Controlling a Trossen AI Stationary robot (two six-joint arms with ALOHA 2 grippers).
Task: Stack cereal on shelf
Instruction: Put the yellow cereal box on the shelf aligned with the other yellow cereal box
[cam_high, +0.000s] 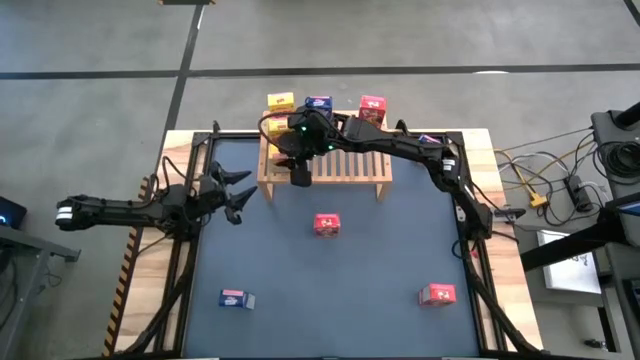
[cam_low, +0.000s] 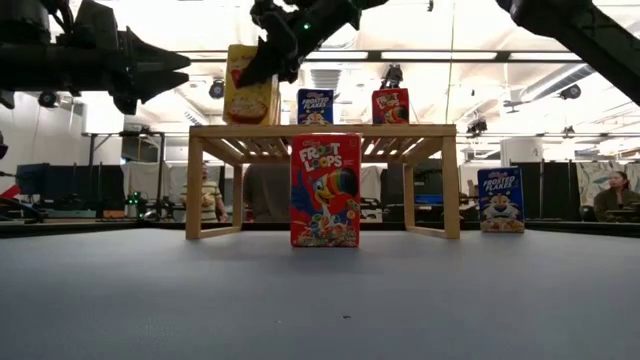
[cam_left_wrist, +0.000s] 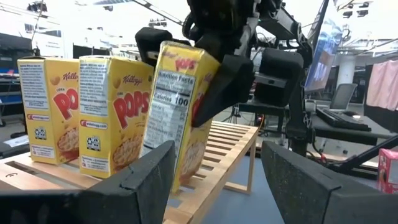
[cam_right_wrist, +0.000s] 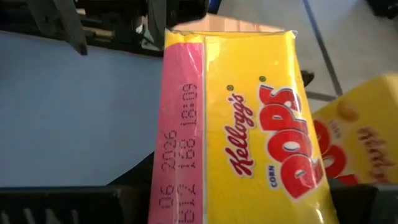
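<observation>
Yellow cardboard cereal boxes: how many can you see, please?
3 yellow cardboard boxes: two stand side by side on the light-wood slatted shelf; one tilts in the right gripper's fingers.

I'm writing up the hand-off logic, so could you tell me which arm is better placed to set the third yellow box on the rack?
The right. The right gripper already holds the tilted yellow box over the rack; the left gripper waits open beside it.

Boxes (cam_high: 318, 104) on shelf (cam_high: 345, 166); another box (cam_high: 327, 225) before shelf.
</observation>
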